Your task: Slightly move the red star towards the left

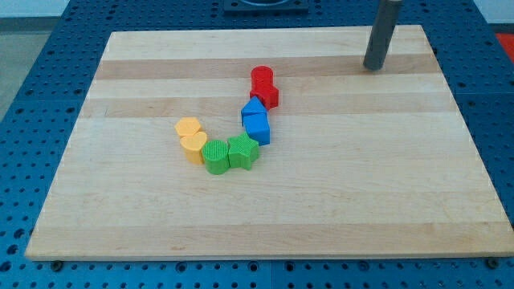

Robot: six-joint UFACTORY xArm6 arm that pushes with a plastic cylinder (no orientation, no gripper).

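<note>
Two red blocks touch each other near the board's middle top. The upper one (263,79) looks rounded. The lower one (267,97) has a notched outline and looks like the red star. My tip (373,68) rests on the board at the view's upper right, well to the right of both red blocks and touching no block.
Below the red pair a chain curves down and to the left: a blue triangle (253,111), a blue cube (258,128), a green star (242,152), a green round block (215,156), a yellow heart (193,147) and a yellow hexagon (188,128). They sit on a wooden board (120,201) on a blue pegboard table.
</note>
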